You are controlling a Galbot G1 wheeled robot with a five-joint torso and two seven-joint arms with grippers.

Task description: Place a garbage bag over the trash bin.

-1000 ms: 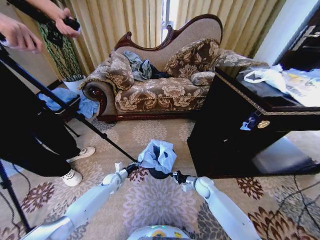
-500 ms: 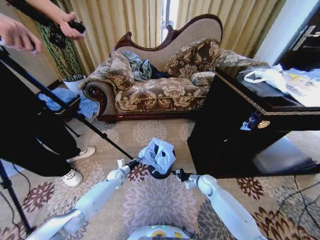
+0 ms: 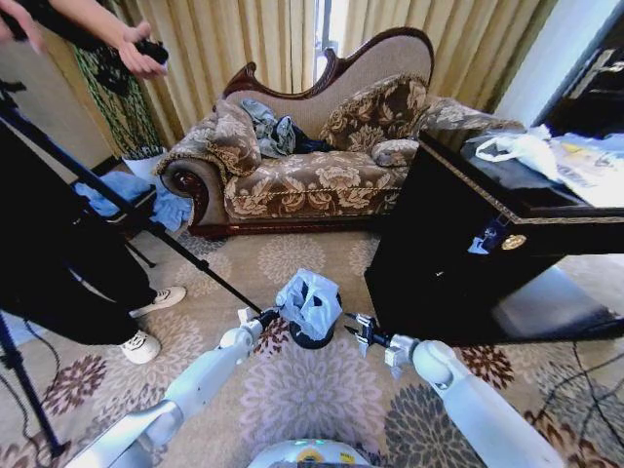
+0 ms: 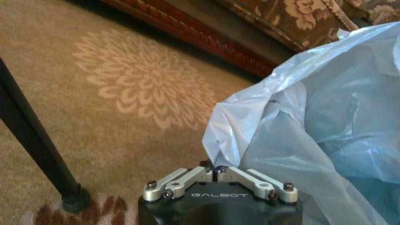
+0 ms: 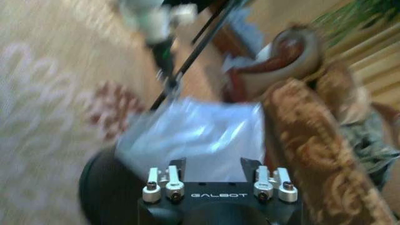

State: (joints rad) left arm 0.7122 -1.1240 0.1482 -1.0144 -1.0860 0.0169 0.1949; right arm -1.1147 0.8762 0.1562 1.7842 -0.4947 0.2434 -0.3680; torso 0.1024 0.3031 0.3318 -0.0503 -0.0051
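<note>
The bag (image 3: 310, 302) sits bunched on top of the bin (image 3: 304, 338) on the carpet, covering the mouth but not drawn down over the rim, with the black wall bare below it. The left gripper (image 3: 270, 316) is pinched shut on the bag's left edge, its fingers (image 4: 216, 169) closed on a fold of plastic. The right gripper (image 3: 358, 330) hangs just beside the bin's right side with its fingers (image 5: 167, 180) spread and empty, the bag's free edge lying straight ahead of them, so the right arm looks best placed to take that side.
</note>
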